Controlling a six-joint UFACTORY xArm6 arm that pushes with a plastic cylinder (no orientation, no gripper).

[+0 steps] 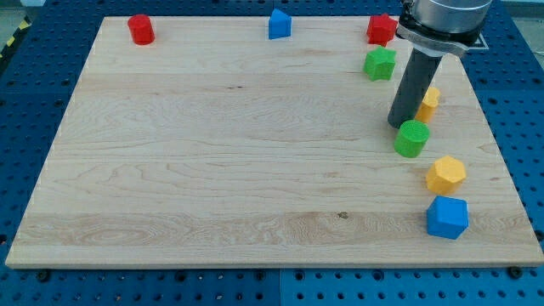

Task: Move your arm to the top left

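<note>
My tip (399, 126) rests on the wooden board (238, 153) at the view's right, at the end of the dark rod (411, 89). It stands just above and left of a green cylinder (412, 138), close to touching it. A yellow block (427, 102) is partly hidden behind the rod on its right. A green star block (380, 64) lies up and left of the tip. A red star block (381, 30) sits near the top edge. A red cylinder (140, 29) stands at the top left.
A blue triangular block (279, 25) sits at the top middle. A yellow hexagon block (445, 174) and a blue cube (447, 218) lie at the lower right. The board sits on a blue perforated table (34, 102).
</note>
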